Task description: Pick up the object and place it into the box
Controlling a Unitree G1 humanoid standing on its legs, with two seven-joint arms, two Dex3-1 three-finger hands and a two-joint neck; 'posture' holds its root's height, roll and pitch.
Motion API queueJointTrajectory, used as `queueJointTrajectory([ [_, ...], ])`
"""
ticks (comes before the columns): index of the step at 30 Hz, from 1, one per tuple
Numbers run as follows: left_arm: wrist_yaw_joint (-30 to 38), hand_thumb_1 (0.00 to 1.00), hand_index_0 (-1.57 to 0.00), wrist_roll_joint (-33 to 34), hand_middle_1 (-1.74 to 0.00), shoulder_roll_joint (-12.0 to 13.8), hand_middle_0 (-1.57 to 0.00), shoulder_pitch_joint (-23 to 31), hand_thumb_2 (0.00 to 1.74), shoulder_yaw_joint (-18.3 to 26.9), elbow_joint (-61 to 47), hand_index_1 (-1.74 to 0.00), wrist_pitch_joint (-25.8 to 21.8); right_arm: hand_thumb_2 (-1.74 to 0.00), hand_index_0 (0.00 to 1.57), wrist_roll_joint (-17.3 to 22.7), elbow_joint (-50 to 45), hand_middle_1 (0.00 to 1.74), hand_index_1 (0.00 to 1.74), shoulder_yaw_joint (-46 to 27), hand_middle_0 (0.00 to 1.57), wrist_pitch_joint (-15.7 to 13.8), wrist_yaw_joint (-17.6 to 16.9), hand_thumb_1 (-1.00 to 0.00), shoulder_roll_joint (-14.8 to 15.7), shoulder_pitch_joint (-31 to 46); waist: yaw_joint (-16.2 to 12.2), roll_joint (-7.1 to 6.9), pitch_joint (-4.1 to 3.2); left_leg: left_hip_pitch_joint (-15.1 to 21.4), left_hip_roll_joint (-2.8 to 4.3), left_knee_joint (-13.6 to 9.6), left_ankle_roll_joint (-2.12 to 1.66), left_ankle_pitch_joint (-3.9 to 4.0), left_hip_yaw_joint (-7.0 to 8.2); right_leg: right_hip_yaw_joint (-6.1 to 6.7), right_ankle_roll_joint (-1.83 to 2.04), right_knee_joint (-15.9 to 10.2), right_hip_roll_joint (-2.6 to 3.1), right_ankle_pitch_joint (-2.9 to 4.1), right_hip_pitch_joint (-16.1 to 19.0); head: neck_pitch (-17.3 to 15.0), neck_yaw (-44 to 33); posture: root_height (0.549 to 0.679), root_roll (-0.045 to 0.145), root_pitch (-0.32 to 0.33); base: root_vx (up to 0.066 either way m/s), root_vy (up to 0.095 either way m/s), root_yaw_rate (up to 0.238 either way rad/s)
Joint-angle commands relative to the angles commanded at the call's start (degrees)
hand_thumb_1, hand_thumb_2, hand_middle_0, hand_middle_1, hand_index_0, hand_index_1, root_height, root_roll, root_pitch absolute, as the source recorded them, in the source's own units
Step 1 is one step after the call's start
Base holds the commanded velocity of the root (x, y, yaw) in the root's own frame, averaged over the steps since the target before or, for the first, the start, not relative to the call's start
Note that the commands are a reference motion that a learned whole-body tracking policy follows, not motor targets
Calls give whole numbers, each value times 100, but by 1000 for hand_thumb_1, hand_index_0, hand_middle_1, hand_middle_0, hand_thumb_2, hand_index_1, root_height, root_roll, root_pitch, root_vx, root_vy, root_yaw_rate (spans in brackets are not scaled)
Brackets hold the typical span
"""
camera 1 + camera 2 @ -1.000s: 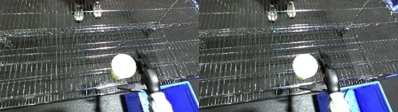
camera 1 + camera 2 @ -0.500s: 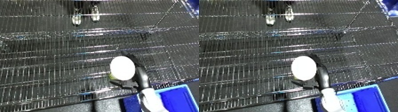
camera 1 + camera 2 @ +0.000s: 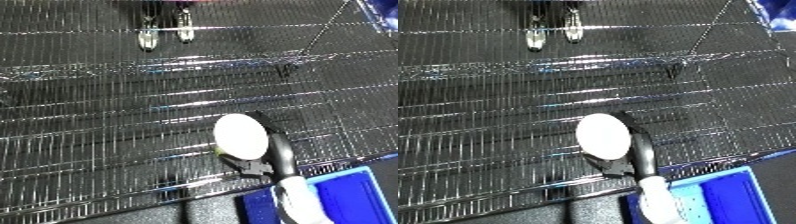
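The right hand [image 3: 277, 152] has its fingers curled round a pale, round-topped tub [image 3: 241, 136], still standing on the wire shelf [image 3: 107, 130] near its front edge. It looks smooth, rigid and light, likely slippery; cradling its broad sides suits. The blue bin [image 3: 727, 197] sits just below right.

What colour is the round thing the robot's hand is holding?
The round object is white, with a hint of yellow-green at its lower edge. The left eye view shows it best.
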Motion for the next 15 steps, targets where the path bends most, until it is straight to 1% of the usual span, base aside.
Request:
queueJointTrajectory([
  [3,-52,1000,-1570,13,-1740,11,-1570,109,1740,47,-5,-1740,-31,-1218,1099,-44,-400,1218,1218,-117,1099,5,-123,-700,6,250,-67,-46,0,158,31,-108,-6,15,7,19,3,-124,28,26,158,-52,-34,615,45,171,-55,22,-98],
  [4,-91,1000,-1570,40,-1740,7,-1570,190,1740,88,-20,-1740,-42,-1218,1099,-68,-763,1218,1218,-239,1099,21,-198,-700,34,498,-130,-90,0,302,64,-191,-8,22,9,39,10,-218,47,44,295,-138,-56,618,45,161,-62,19,-124],
  [5,-91,1000,-1570,40,-1740,7,-1570,190,1740,88,-20,-1740,-42,-1218,1099,-68,-763,1218,1218,-239,1099,21,-198,-700,34,498,-130,-90,0,302,64,-191,-8,22,9,39,10,-218,47,44,295,-138,-56,618,45,161,-62,19,-124],
  [8,-140,1000,-1570,71,-1740,-7,-1570,273,1740,147,-28,-1740,-57,-1218,1099,-82,-1252,1218,1218,-432,1099,33,-271,-700,89,853,-225,-153,0,516,117,-304,-4,22,14,74,22,-343,67,62,491,-214,-58,622,46,146,-59,16,-124],
  [12,-205,1000,-1570,110,-1740,-27,-1570,335,1740,254,-2,-1740,-25,-1218,1099,-49,-1828,1218,1218,-716,1099,-43,-359,-700,204,1346,-372,-243,0,834,196,-444,-7,13,23,119,37,-505,87,80,781,-407,18,627,47,122,-54,12,-145],
  [15,-260,1000,-1570,140,-1740,-31,-1570,394,1740,328,21,-1740,14,-1218,1099,-60,-2181,1218,1218,-931,1099,-121,-425,-700,302,1708,-484,-294,0,1065,251,-547,-12,13,38,156,49,-628,94,103,991,-468,86,631,49,103,-42,10,-155],
])
